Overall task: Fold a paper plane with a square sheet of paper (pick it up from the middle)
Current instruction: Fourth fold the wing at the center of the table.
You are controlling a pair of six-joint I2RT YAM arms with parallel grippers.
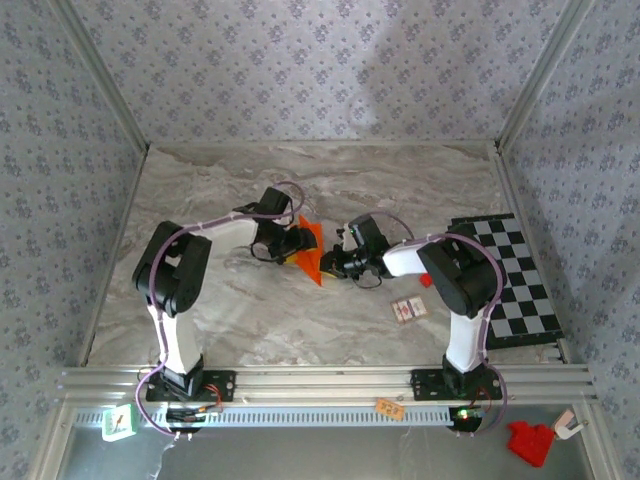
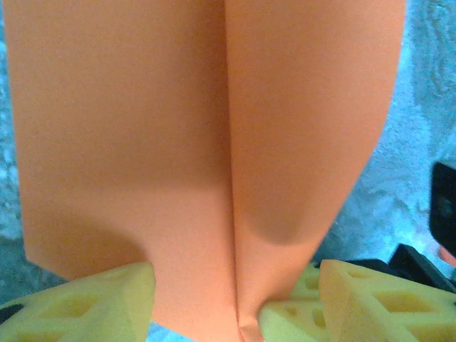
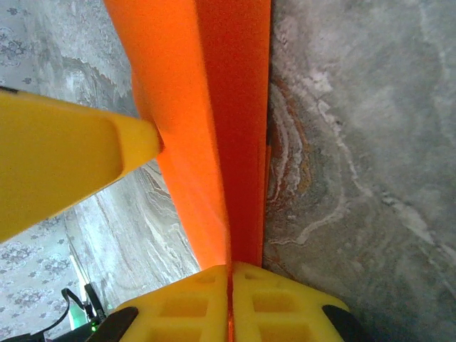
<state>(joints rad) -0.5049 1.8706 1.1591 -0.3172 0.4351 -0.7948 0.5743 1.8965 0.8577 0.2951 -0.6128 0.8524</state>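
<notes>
1. Position: the sheet of paper, bright orange and already creased to a pointed shape, stands on edge at the middle of the table, between my two arms; whether its lower edge touches the table or hangs just above it I cannot tell.
2. My right fingers are pressed flat together; a sliver of orange runs into the seam between them, so they have the folded edge of the sheet clamped.
3. My left fingers stand well apart, one on each side of the sheet; the centre crease runs down between them; in the right wrist view one left pad touches the sheet's flank; I judge this a loose bracket, not a clamp.
4. Handling, judged: the sheet is very light and thin; its panels bow outward between the left pads, so it is limp everywhere but along the crease; the surface looks smooth, so it may slide through foam pads under a sideways pull; it is fragile in that any stray pinch would leave a lasting wrinkle, and a hard tug between two holds could tear it.
5. Where to take hold, judged: on the crease, where the layers double and the sheet is stiffest, near its middle; pads flat to the fold, with light pressure; the free flaps are poor holds, since they would buckle.
</notes>
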